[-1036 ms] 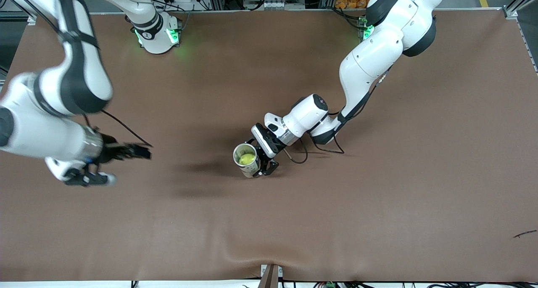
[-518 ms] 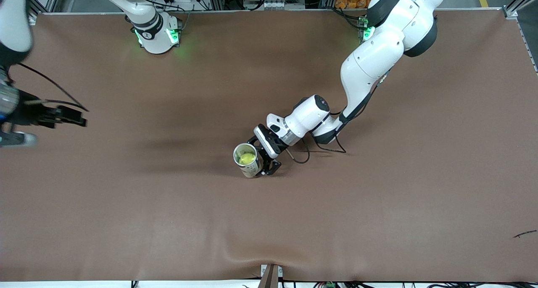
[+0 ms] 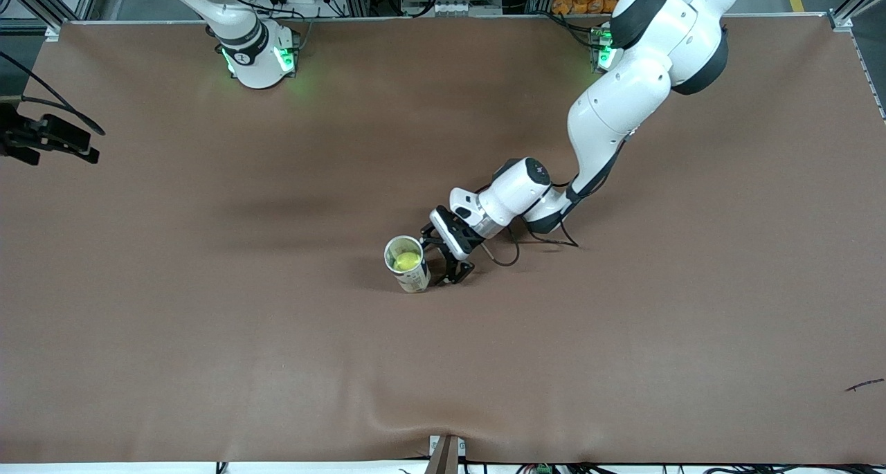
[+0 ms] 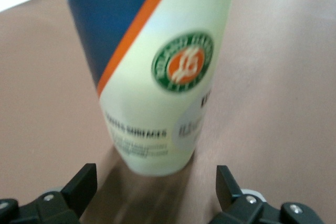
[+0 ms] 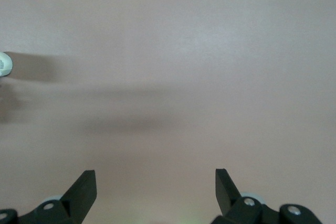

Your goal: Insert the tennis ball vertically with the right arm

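The tennis ball (image 3: 407,260) now sits inside the upright tennis ball can (image 3: 407,263) mid-worktop, so the job looks done: the left gripper (image 3: 451,261) has let go and backed off toward 2 o'clock, fingers apart, while the right gripper (image 3: 43,139) has pulled away to 9 o'clock, open and empty.

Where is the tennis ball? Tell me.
The ball sits inside the upright can near the table's middle in the front view, with the open left gripper right beside the can.

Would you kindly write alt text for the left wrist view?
A tennis ball can, cream with a blue and orange top and a round green-orange logo, stands on the brown table. The left tool is open, its fingers apart from the can.
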Robot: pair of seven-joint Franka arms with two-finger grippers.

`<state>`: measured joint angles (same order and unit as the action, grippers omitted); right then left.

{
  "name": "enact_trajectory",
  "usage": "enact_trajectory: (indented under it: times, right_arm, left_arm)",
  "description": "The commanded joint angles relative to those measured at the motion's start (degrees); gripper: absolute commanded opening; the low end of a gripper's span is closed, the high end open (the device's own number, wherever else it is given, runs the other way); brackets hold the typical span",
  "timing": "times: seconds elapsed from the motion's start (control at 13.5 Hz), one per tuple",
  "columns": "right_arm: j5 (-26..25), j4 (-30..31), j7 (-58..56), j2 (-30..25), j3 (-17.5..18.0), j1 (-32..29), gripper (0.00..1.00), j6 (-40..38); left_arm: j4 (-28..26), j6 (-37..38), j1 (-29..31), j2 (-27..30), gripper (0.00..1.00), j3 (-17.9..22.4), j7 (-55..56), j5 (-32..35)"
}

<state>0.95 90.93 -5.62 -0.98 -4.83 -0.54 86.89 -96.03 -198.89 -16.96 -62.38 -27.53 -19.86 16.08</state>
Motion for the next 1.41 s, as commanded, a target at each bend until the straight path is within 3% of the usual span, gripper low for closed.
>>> enact_trajectory:
  times: [0.0,0.44,0.74,0.96,1.33]
  right_arm:
    - [-1.39,1.18,0.61,-1.22,0.26,-0.95,1.00,-0.57]
    - [-0.33,-1.19,4.48,-1.04,0.61,-0.96,1.00,-6.38]
    - [-0.25,-4.17,4.65,0.01,0.70,-0.43,1.00,-6.47]
    - [-0.33,-4.71,3.86,0.01,0.61,-0.96,1.00,-6.47]
    - [-0.25,-6.73,4.30,1.07,0.70,-0.34,1.00,-5.94]
  left_arm:
    - [-7.66,-0.36,2.27,5.42,1.00,0.11,0.96,0.10]
    - [-9.27,0.34,10.88,6.92,1.00,-0.94,4.11,0.10]
    - [-3.56,4.38,16.33,6.92,1.00,-0.94,10.61,-0.69]
    - [-0.40,6.83,23.61,7.10,1.00,-1.38,11.16,-0.70]
    - [1.54,16.05,31.01,9.38,1.00,-3.49,13.69,-0.87]
